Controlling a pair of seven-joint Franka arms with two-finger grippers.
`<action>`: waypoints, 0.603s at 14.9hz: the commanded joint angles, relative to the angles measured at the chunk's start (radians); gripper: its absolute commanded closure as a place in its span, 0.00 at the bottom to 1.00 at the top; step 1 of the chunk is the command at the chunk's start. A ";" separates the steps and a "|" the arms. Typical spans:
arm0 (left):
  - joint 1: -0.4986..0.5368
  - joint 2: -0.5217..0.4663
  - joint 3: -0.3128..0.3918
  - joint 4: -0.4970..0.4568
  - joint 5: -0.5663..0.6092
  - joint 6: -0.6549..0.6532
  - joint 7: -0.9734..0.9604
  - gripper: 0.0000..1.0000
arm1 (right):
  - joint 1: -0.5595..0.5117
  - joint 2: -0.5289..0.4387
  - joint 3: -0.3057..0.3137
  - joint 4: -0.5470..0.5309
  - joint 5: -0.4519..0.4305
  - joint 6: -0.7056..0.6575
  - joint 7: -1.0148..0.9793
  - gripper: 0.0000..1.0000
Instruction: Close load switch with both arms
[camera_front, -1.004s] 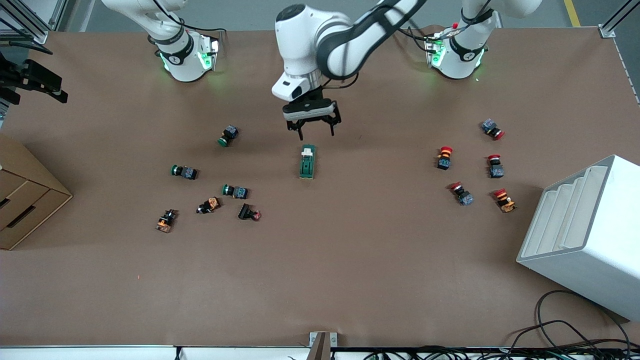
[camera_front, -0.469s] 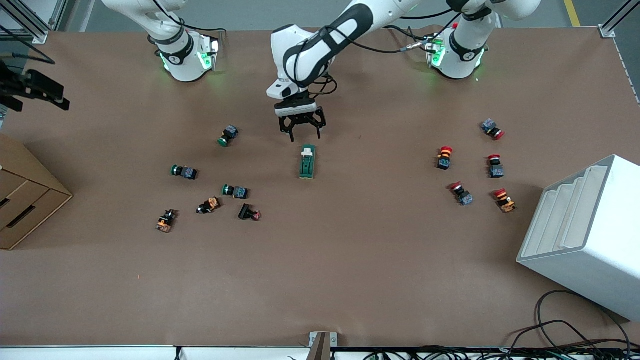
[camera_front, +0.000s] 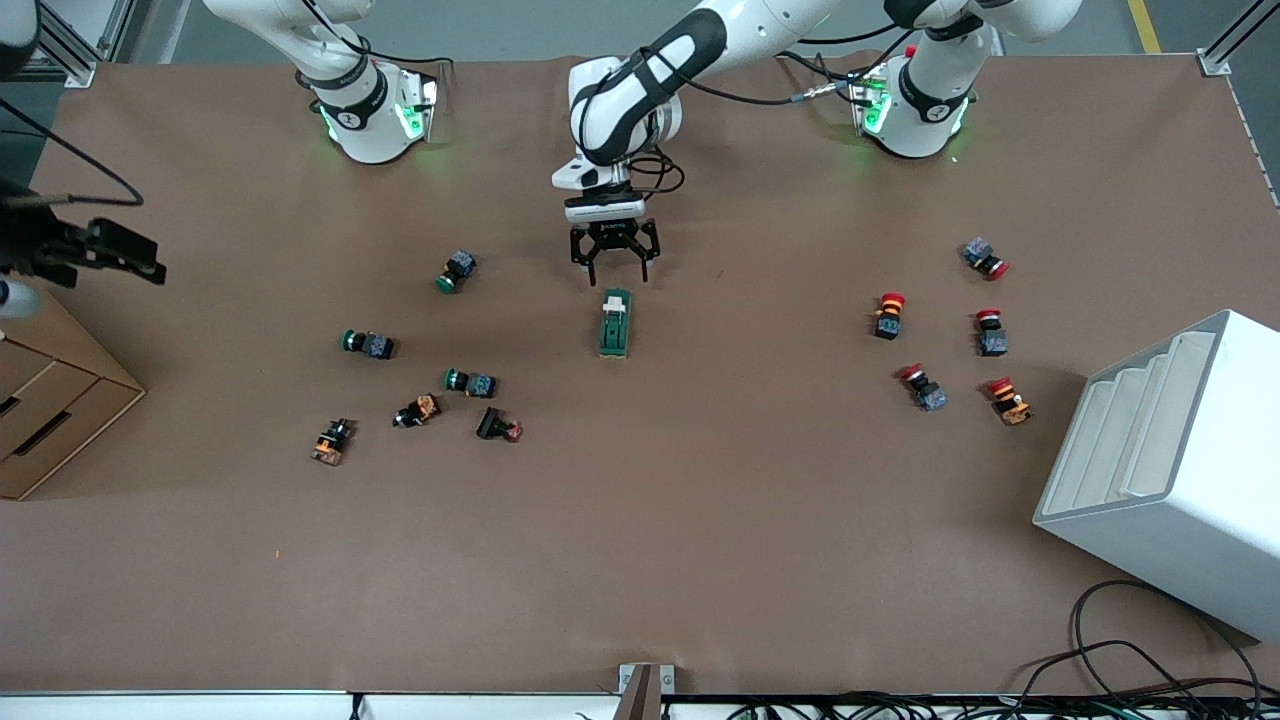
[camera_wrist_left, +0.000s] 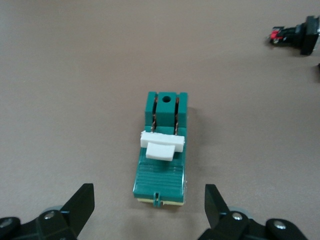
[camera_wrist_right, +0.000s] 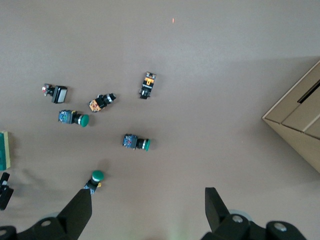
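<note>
The load switch (camera_front: 614, 323) is a dark green oblong block with a white lever (camera_wrist_left: 162, 145), and it lies flat in the middle of the table. My left gripper (camera_front: 616, 272) hangs low and open over the bare table just beside the switch's end toward the robot bases. In the left wrist view the load switch (camera_wrist_left: 162, 150) lies ahead of the open left gripper (camera_wrist_left: 149, 205), touching neither finger. My right gripper (camera_front: 110, 250) is high over the table edge at the right arm's end. The right gripper (camera_wrist_right: 147, 210) stands open and empty.
Green-capped push buttons (camera_front: 456, 271) and orange-bodied ones (camera_front: 418, 410) are scattered toward the right arm's end. Red-capped buttons (camera_front: 888, 314) lie toward the left arm's end, near a white stepped rack (camera_front: 1170, 470). A cardboard box (camera_front: 50, 400) sits off to the side of the right gripper.
The left gripper has dropped lower and settled just short of the load switch's end. The right gripper has drifted along the table edge toward the front camera. The switch has not moved.
</note>
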 joint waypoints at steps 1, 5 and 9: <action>-0.004 0.014 0.007 -0.007 0.083 -0.005 -0.042 0.02 | 0.002 0.009 0.000 -0.004 -0.009 0.000 0.003 0.00; 0.003 0.051 0.011 -0.009 0.241 -0.013 -0.139 0.02 | 0.065 0.019 0.004 -0.040 0.031 0.011 0.339 0.00; -0.010 0.072 0.011 -0.012 0.252 -0.088 -0.147 0.02 | 0.196 0.061 0.004 -0.051 0.070 0.046 0.703 0.00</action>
